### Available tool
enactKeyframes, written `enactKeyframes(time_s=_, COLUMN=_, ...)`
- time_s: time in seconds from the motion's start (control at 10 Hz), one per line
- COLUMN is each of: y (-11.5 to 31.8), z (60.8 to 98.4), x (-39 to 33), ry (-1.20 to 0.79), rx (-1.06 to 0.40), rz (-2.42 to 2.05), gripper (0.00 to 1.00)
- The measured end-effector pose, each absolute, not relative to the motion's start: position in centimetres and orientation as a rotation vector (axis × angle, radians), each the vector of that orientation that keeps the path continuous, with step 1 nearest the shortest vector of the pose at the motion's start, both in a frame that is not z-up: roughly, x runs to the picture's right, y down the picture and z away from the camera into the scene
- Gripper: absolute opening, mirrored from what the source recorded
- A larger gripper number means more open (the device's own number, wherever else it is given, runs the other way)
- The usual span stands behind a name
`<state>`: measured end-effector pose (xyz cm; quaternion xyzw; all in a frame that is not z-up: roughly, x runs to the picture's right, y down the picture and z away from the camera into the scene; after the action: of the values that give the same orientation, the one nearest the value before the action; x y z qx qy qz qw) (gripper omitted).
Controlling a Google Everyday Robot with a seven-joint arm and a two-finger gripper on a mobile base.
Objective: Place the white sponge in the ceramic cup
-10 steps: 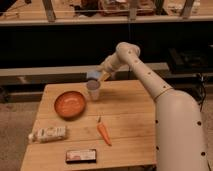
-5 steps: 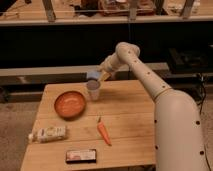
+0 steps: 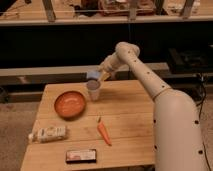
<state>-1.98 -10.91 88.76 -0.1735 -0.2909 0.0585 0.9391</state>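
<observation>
The ceramic cup [image 3: 93,91] stands upright on the wooden table [image 3: 130,125], just right of the orange bowl. My gripper [image 3: 96,76] reaches in from the right and hangs directly above the cup's mouth. It holds the white sponge [image 3: 93,75], a pale bluish block, just over the cup's rim. The sponge looks about as wide as the cup.
A wide orange bowl [image 3: 70,104] sits left of the cup. A carrot [image 3: 103,132] lies in the table's middle front. A whitish printed bottle [image 3: 48,133] lies at the left front, and a dark flat packet [image 3: 81,156] near the front edge. Dark shelving stands behind.
</observation>
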Motion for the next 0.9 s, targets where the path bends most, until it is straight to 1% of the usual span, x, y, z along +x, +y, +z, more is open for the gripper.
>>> enactKeyframes(time_s=0.9, y=-10.93, z=89.12, x=-1.93, ry=-0.59, rx=-0.354, rz=0.109, gripper=0.27)
